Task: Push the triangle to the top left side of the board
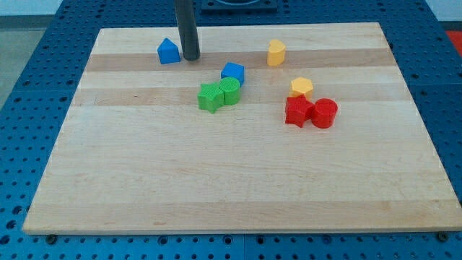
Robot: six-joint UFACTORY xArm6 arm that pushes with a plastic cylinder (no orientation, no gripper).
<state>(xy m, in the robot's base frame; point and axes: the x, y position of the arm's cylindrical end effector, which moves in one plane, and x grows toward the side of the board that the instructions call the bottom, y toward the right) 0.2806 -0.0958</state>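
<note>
Camera view: dark rod down on the wooden worktop, my tip planted just beside the blue triangle block, on its right in the view, up near the view's top left; no fingers on this rig, only the bare tip. Further right, blue cube just above a green star block and green cylinder sitting together. Yellow block alone near the top, another yellow block right behind the red star block and red cylinder.
</note>
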